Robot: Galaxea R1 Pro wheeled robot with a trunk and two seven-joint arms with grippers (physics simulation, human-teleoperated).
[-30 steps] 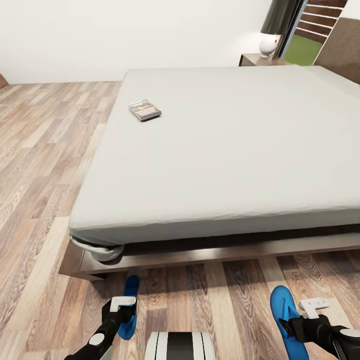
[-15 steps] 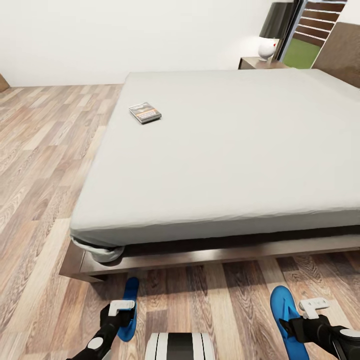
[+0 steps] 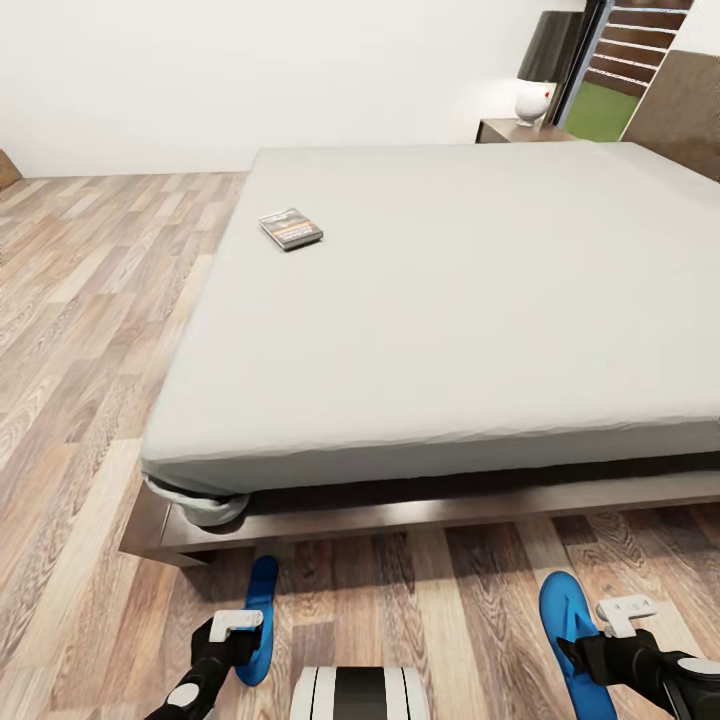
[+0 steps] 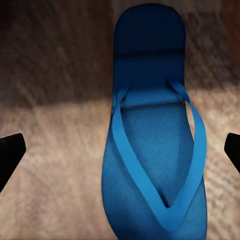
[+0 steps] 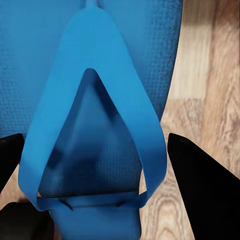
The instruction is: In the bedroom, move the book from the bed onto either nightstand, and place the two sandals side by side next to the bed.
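The book (image 3: pixel 291 229) lies on the grey mattress of the bed (image 3: pixel 450 300), near its left side. A nightstand (image 3: pixel 515 130) stands at the bed's far corner. Two blue sandals are at the foot of the bed, well apart, only the left one flat on the plank floor. My left gripper (image 3: pixel 238 640) hangs open over the left sandal (image 3: pixel 262 600). In the left wrist view its fingertips (image 4: pixel 11 152) stand wide of that sandal (image 4: pixel 150 165) without touching it. My right gripper (image 3: pixel 600 642) is closed on the right sandal (image 3: pixel 562 625), holding it, its fingers (image 5: pixel 200 190) flanking the thong strap (image 5: pixel 95 60).
A white lamp (image 3: pixel 534 98) sits on the nightstand, with the dark-framed window (image 3: pixel 610 80) behind it. The bed's wooden frame (image 3: pixel 400 515) juts out just beyond the sandals. Open floor (image 3: pixel 90 300) runs along the bed's left side. My base (image 3: pixel 358 692) shows between the arms.
My left gripper has shifted slightly and stays over the left sandal. The camera has tipped slightly. The right gripper and both sandals stay put.
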